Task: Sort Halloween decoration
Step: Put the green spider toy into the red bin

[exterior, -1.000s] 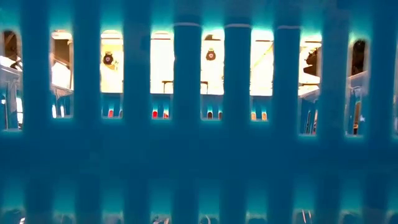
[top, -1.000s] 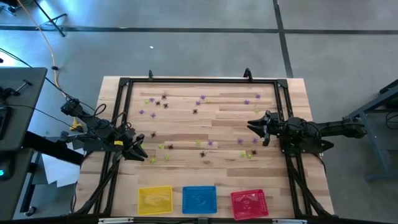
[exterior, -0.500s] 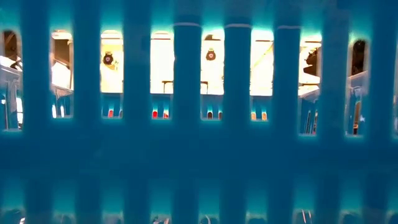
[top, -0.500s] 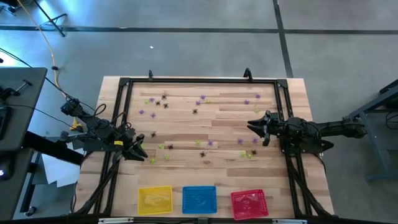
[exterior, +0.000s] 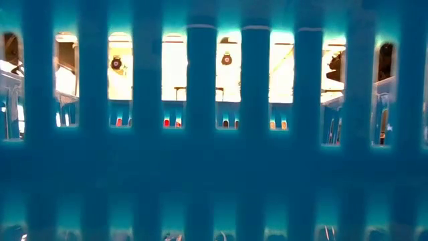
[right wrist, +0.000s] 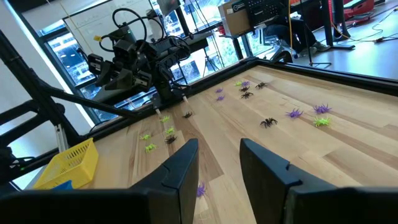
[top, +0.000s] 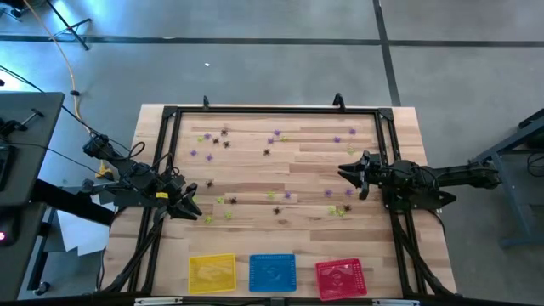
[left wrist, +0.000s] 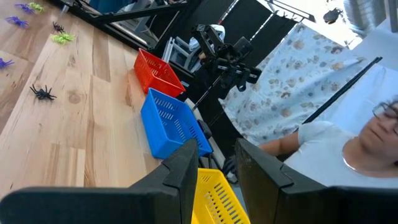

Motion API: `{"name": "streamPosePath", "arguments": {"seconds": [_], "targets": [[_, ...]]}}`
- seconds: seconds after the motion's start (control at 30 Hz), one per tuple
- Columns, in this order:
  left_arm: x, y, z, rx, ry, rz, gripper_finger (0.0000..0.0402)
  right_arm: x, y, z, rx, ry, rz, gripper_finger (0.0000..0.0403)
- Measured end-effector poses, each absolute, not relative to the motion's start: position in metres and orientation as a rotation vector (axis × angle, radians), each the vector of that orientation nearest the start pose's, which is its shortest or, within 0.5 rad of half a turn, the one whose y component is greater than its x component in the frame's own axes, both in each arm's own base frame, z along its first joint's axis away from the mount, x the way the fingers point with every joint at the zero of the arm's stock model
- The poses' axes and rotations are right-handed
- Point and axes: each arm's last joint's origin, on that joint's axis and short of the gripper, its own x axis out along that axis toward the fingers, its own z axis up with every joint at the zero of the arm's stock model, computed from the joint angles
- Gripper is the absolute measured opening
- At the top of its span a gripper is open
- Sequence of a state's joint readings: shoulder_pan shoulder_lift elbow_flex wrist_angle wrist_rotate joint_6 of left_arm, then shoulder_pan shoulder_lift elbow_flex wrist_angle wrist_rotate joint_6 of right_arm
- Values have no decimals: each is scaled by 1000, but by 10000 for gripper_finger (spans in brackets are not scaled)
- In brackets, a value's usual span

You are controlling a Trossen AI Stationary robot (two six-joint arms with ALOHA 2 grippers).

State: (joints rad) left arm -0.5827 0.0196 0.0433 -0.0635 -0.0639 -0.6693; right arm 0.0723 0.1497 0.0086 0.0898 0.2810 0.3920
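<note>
Stillness since a second ago: we see the Halloween decoration [top: 271,196] scattered unsorted across the bench [top: 408,127], left end effector [top: 189,206] and right end effector [top: 350,174] parted, empty, sorting unstarted.

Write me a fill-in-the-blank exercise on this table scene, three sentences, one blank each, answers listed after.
1. Of the three baskets along the table's near edge, the middle one is ____.
2. The yellow basket sits nearest the ____ claw.
3. Both the left claw and the right claw have their fingers apart and hold ____, while the spider trinkets lie scattered on the wood.

Answers: blue; left; nothing
</note>
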Motion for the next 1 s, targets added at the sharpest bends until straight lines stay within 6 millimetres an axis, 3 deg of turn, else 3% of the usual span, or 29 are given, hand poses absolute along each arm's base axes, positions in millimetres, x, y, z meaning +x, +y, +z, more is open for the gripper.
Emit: {"name": "streamPosePath", "arguments": {"seconds": [1.0], "targets": [[81, -51, 171, -641, 210, -487, 94, 105, -2, 163, 379, -2, -265, 114]]}}
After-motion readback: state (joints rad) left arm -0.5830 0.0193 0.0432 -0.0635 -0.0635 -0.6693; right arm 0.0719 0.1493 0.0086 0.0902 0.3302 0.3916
